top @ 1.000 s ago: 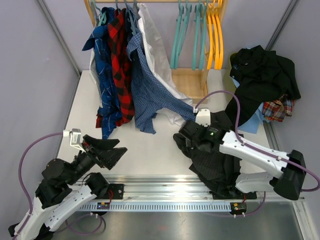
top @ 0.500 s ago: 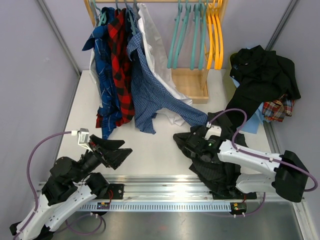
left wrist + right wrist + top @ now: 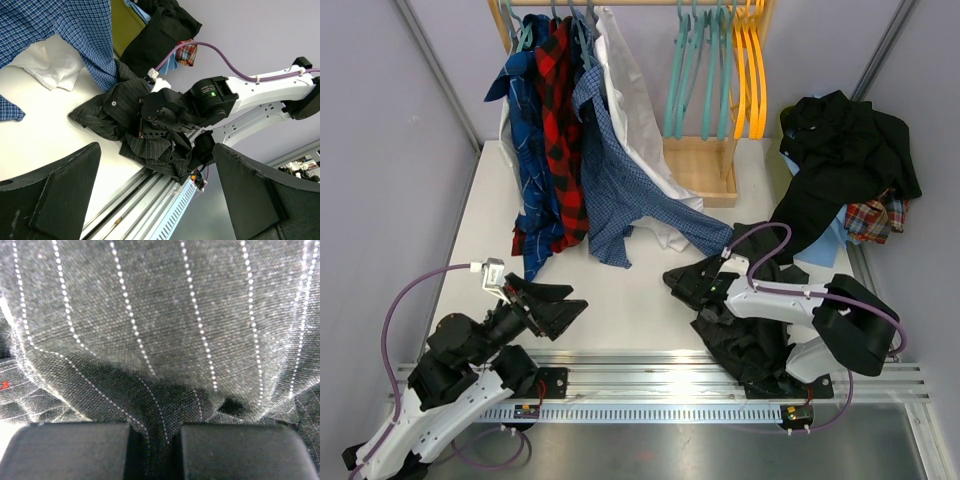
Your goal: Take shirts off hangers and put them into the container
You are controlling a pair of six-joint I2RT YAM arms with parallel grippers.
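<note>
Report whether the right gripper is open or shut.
Shut: the right gripper pinches a fold of the dark grey shirt between nearly touching fingers.

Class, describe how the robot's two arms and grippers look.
The left arm and right arm have white shells, black joints and a purple cable each. The left gripper has broad black wedge fingers; the right gripper has flat black pads. A green light marks the right wrist.

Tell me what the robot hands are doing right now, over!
Left gripper open, empty. Right gripper shut on dark grey shirt, on the table. Container heaped, black shirt draped over it. Blue check shirt sleeve close beside grip.
</note>
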